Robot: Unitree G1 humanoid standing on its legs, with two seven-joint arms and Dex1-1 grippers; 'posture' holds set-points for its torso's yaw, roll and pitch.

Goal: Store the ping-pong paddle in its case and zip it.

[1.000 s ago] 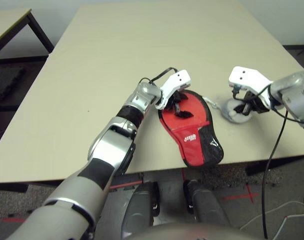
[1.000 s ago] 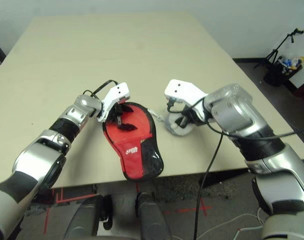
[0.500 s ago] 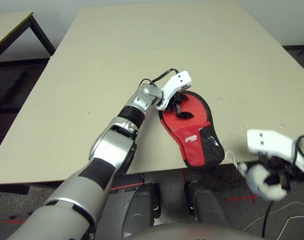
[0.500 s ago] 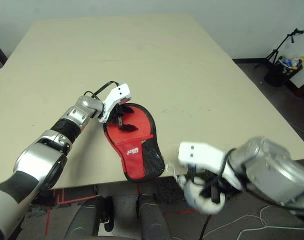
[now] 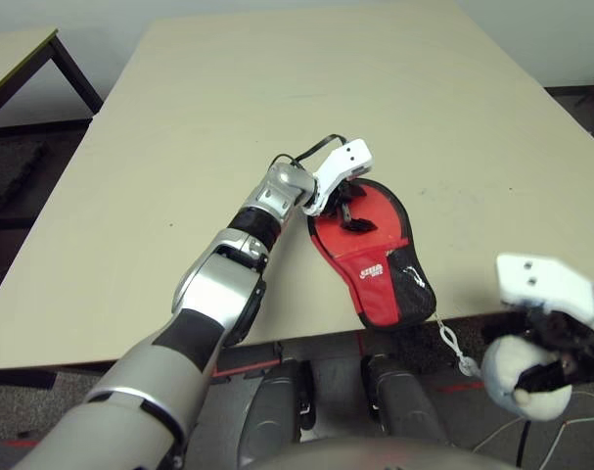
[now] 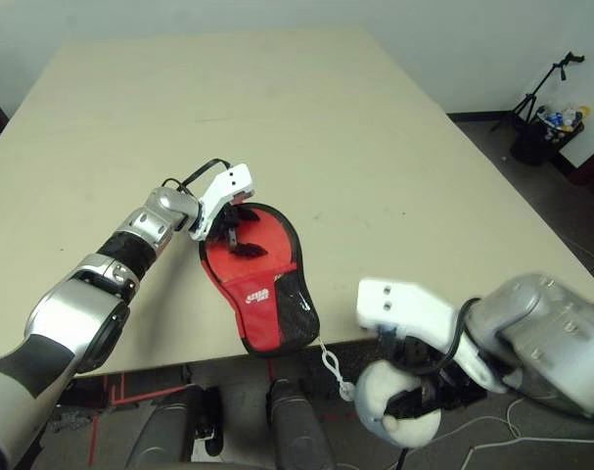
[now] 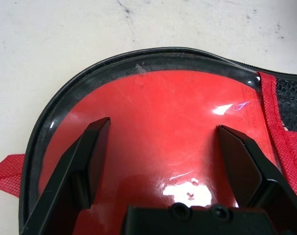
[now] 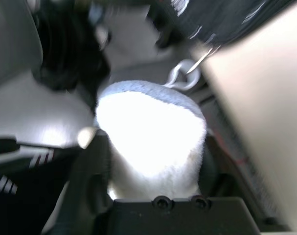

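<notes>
Item: case point(image 5: 373, 257), red, lying at the table point(image 5: 277, 117) front edge under my left gripper point(image 7: 165, 147), jaws apart; my right gripper point(image 6: 406, 403), around the fluffy ball point(image 6: 398, 404) off-table, may drag it off by the taut string point(image 6: 331, 366).

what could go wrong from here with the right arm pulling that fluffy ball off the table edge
1. The right claw is around the white ball past the table edge, and its string runs to the red case. More pull may drag the case off the edge, which its narrow end already overhangs.
2. The left claw is open over the case's round end, so it may not hold it down.
3. The string or its loop might snap.
</notes>
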